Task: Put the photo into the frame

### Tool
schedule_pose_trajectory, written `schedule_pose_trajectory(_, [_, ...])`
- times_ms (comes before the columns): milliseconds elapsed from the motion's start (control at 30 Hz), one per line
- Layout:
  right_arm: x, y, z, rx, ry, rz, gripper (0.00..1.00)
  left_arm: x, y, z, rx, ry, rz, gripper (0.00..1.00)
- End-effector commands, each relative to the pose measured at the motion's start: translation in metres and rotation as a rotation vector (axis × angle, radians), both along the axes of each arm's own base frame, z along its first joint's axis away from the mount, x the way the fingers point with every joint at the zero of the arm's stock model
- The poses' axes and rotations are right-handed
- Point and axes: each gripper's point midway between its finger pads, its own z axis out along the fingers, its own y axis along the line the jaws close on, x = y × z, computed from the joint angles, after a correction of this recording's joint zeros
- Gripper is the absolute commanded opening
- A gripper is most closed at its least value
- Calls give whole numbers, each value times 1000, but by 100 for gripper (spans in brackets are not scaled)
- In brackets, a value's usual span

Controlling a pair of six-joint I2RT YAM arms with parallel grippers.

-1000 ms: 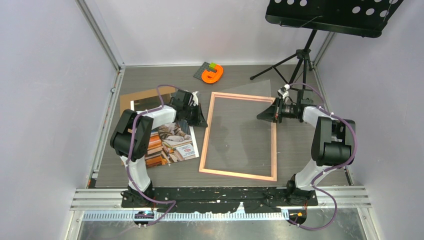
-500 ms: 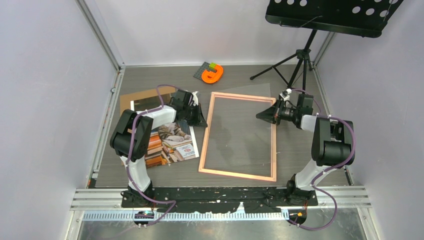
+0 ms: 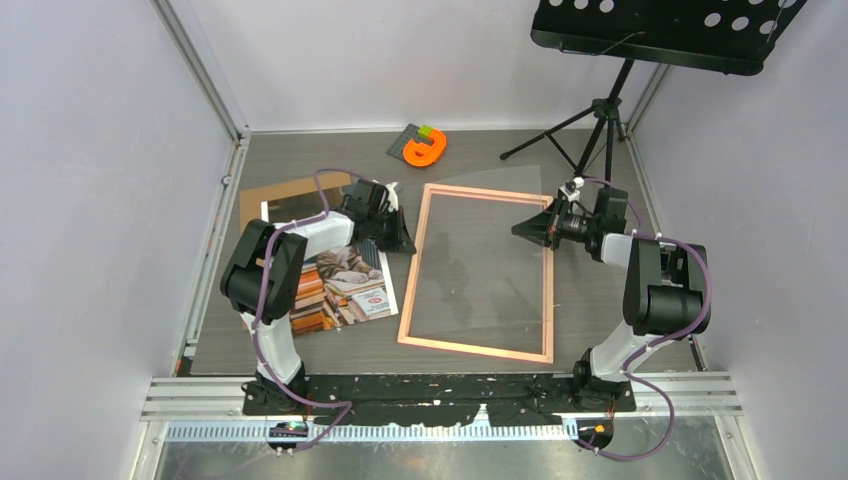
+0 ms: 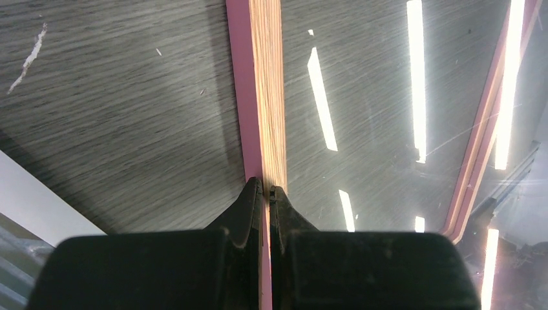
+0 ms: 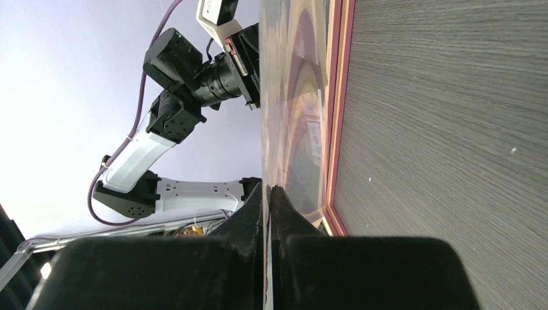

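The pink frame (image 3: 476,345) lies flat mid-table. My left gripper (image 3: 408,247) is shut on its left rail, and the left wrist view shows the jaws (image 4: 265,187) pinching the pink and wood rail (image 4: 265,97). My right gripper (image 3: 516,230) is shut on the right edge of the clear pane (image 3: 480,250), holding that edge lifted above the frame. In the right wrist view the pane (image 5: 291,116) runs edge-on between the jaws (image 5: 267,187), next to the frame rail (image 5: 339,97). The cat photo (image 3: 345,285) lies left of the frame, partly under my left arm.
A brown backing board (image 3: 285,197) lies behind the photo at the back left. An orange object (image 3: 424,148) sits at the back centre. A music stand's tripod (image 3: 600,125) stands at the back right, behind my right arm. Walls enclose both sides.
My right wrist has turned and shifted slightly to the front, still holding the pane's edge. My left arm, the frame and the photo have not moved.
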Motion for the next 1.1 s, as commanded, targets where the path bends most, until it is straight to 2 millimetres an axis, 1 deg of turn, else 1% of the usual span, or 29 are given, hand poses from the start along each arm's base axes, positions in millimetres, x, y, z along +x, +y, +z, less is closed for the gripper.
schedule_pose_trajectory(0, [-5,3,11,-1,-49,10,6,0,-1,-7,46,-25,-3,0])
schedule_pose_trajectory(233, [-7,1,15,-4,-61,-1,6,0,-1,-7,50,-29,-3,0])
schedule_pose_trajectory(533, [-7,-5,14,-7,-56,-30,6,0,0,-8,58,-30,-2,0])
schedule_pose_trajectory(1067, [-10,-11,3,-28,-43,-78,5,1,-2,-9,65,-34,-6,0])
